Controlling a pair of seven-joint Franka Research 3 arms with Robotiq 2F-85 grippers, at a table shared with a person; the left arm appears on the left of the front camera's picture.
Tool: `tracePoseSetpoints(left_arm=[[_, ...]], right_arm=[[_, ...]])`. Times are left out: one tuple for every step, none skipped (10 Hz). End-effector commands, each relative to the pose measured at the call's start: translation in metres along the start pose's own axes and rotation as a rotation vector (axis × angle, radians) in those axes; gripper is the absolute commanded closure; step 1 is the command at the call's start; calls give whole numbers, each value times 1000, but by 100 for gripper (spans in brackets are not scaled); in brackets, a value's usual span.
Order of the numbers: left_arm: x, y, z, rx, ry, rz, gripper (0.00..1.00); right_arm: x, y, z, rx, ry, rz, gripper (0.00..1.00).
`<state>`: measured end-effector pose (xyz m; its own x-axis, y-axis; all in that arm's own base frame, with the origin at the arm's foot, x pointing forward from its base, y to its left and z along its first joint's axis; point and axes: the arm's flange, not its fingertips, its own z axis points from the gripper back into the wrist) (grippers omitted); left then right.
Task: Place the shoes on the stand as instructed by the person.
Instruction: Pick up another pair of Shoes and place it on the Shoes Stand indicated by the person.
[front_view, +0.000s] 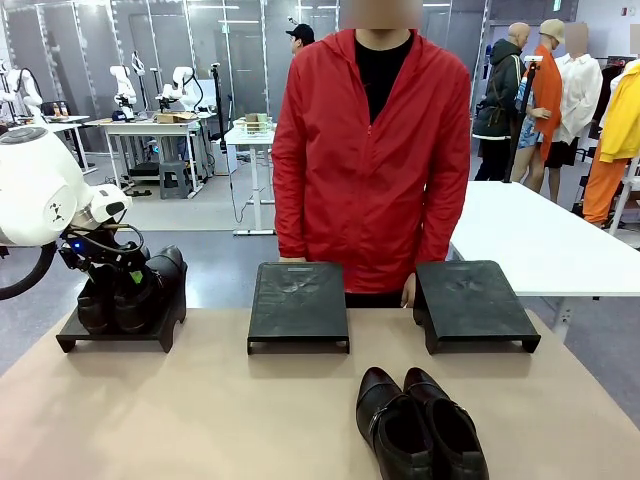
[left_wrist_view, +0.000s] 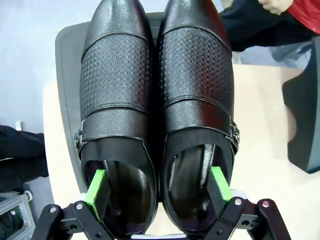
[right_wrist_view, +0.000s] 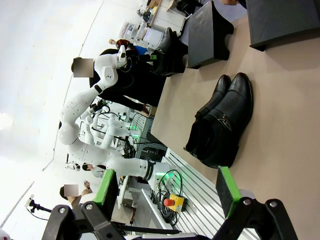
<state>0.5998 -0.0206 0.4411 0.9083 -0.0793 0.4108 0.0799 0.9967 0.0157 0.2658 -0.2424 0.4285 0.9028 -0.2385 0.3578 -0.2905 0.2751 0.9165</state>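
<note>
One pair of glossy black leather shoes (left_wrist_view: 155, 75) sits on the left black stand (left_wrist_view: 67, 75), the left tool (left_wrist_view: 157, 182) spread wide, one green pad (left_wrist_view: 97, 189) inside each shoe. The second glossy black pair (front_view: 420, 425) lies on the tan table (front_view: 200, 420), judged not yet placed; right tool (right_wrist_view: 165, 184) wide, empty

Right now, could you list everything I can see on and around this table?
Low black stands: three, in a row on the tan table.
Glossy black leather dress shoes: one pair, on the left stand.
Second pair of black shoes: on the table, nearer the robot, right of centre.
White table: one, behind, right.
Person: one, red jacket, behind the stands.
Left gripper: black, green pads, open, one finger in each stand shoe.
Right gripper: same colours, open, holding nothing.
</note>
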Motion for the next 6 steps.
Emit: tracePoseSetpoints(left_arm=[[-11,11,29,-64,-13,-4,0],[-30,25,54,-144,-2,-3,0],[-50,38,74,-214,12,-10,0],[-71,54,96,-335,13,-32,0],[-88,68,112,-397,-5,-34,0],[-106,84,123,-497,1,-41,0]], right_arm=[[1,1,1,14,-9,17,0],[1,1,1,14,-9,17,0],[1,1,1,14,-9,17,0],[1,1,1,14,-9,17,0],[1,1,1,14,-9,17,0],[1,1,1,14,-9,17,0]])
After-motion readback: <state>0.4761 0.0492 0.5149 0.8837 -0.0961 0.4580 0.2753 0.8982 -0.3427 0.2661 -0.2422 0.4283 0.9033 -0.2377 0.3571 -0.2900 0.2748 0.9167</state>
